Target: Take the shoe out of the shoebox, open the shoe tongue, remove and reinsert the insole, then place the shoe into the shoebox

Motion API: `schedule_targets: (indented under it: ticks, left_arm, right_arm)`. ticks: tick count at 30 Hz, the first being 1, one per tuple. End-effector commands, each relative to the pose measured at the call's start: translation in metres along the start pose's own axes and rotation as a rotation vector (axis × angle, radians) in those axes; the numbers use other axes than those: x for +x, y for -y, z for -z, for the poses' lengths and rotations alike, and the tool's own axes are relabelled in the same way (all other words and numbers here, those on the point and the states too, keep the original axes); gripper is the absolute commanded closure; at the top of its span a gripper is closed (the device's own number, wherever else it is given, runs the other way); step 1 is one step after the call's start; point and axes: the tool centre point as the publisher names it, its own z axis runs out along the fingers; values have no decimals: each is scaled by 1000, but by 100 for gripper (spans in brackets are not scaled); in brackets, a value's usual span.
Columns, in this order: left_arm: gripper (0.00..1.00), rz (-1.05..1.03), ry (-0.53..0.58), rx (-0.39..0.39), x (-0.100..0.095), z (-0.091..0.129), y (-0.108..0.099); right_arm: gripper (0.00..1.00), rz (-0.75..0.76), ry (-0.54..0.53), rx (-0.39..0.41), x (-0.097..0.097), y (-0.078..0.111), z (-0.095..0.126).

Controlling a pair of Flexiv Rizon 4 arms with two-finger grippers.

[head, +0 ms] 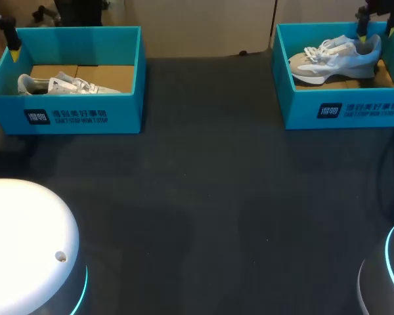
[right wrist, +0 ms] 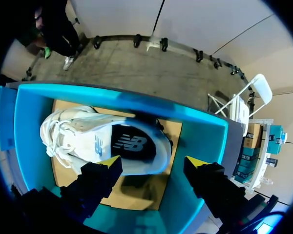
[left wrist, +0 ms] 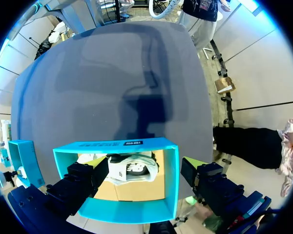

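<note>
Lying low behind the near wall of the open teal cardboard shoebox (head: 85, 118) at ten o'clock on the dark matte surface (head: 217, 210), a white and grey mesh sneaker (head: 65, 85) shows only its laces and upper in the head view. Its sole is hidden there. The left wrist view shows more of it, resting on the box's plain tan cardboard floor with a dark insole visible.

The left arm's jaws stand wide and hold nothing. One yellow fingertip (left wrist: 90, 161) hangs over the box's inside and the other (left wrist: 190, 163) is outside its side wall, so that wall lies between them. In the head view this arm is mostly cut off, with only a dark finger showing at the box's far corner.

A second teal cardboard shoebox (head: 354, 111) sits at two o'clock, its far end cut off. Inside it is a second white and grey sneaker (head: 335, 59) with a chunky pale sole and looped white laces, its toe toward nine o'clock and its heel toward three.

The right arm's jaws are spread wide over that heel, gripping nothing. One yellow tip (right wrist: 110, 161) is up at the heel collar and the other (right wrist: 195, 161) is clear of the heel. Whether the first one touches is hard to tell.

A glossy white rounded base (head: 26, 236) with a cyan light ring sits at seven o'clock.
</note>
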Motion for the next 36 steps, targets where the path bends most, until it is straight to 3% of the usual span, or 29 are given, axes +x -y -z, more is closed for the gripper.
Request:
schedule_targets:
  ticks: [1,13,16,23,27,36]
  left_arm:
    - [0,0,-3,-2,0,1,2]
    - [0,0,-3,-2,0,1,2]
    - [0,0,-3,-2,0,1,2]
    - [0,0,-3,-2,0,1,2]
    - [0,0,-3,-2,0,1,2]
    - [0,0,-3,-2,0,1,2]
  right_arm:
    - [11,-1,-17,58,-5,-14,-11]
    - [0,-8,-50,87,-10,-14,-25]
    - [5,-8,-55,94,-13,-15,-29]
    - [5,-1,-79,110,-17,-17,-36]
    - [15,-2,-89,116,-19,-18,-40]
    - [15,1,-99,143,-24,-23,-53]
